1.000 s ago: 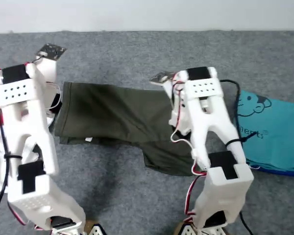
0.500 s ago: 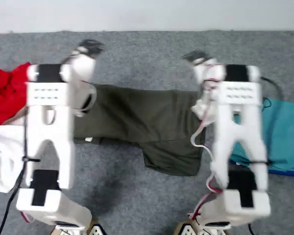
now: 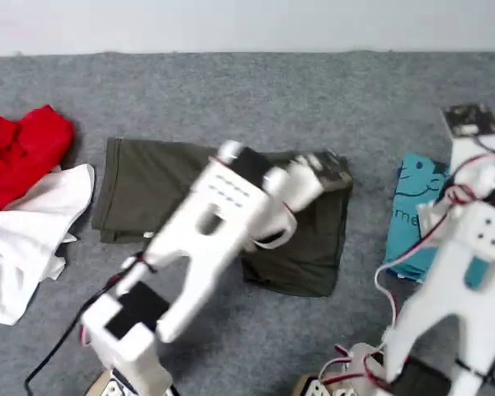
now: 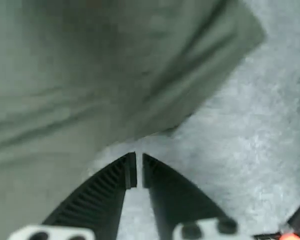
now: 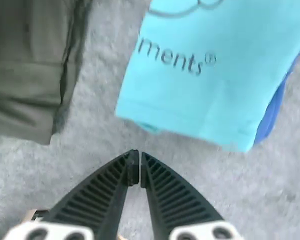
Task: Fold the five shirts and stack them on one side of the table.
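at the corner of the half-hidden olive shirt (image 3: 148, 190), left gripper (image 4: 137, 167) (like right gripper (image 5: 136, 167)) is closed.

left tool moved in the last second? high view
Yes. The left tool swung from just past the left end of the olive shirt across to its middle.

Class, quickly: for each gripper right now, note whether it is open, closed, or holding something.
Left gripper: closed, holding nothing.
Right gripper: closed, holding nothing.
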Robot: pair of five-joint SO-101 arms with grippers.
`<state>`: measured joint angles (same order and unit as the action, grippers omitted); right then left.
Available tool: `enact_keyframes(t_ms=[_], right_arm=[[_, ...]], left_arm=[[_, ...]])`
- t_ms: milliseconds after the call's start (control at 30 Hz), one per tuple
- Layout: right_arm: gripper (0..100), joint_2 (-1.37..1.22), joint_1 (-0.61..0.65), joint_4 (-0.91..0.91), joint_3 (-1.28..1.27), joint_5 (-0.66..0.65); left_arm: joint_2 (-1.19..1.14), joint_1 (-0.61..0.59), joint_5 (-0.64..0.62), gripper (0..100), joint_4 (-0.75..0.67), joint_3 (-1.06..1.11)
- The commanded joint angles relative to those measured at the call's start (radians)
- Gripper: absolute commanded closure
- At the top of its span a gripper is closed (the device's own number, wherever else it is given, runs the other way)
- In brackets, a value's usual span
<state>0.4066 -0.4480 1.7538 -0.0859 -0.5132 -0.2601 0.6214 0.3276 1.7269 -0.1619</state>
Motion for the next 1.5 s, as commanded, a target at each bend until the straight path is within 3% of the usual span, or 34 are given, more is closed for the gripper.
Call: enact_keyframes(t_ms=[0, 300, 733, 933, 1067, 1467], right_arm=[[99.0, 0.13, -0.047, 0.035, -0.063, -0.002], [99.0, 0.249, -0.134, 0.033, -0.183, -0.106], [99.0, 0.257, -0.156, 0.033, -0.183, -0.11], [99.0, 0.259, -0.156, 0.033, -0.183, -0.11], [99.0, 0.259, -0.156, 0.033, -0.183, -0.11], [99.0, 0.251, -0.156, 0.033, -0.183, -0.104]], left_arm=[[-0.057, 0.066, -0.014, 85, -0.057, 0.002], [-0.212, 0.13, -0.028, 83, -0.141, 0.001], [-0.358, 0.127, -0.087, 83, -0.23, -0.005], [-0.362, 0.123, -0.132, 89, -0.287, -0.01], [-0.362, 0.137, -0.083, 99, -0.284, -0.012], [-0.224, 0.084, -0.069, 99, -0.166, -0.153]])
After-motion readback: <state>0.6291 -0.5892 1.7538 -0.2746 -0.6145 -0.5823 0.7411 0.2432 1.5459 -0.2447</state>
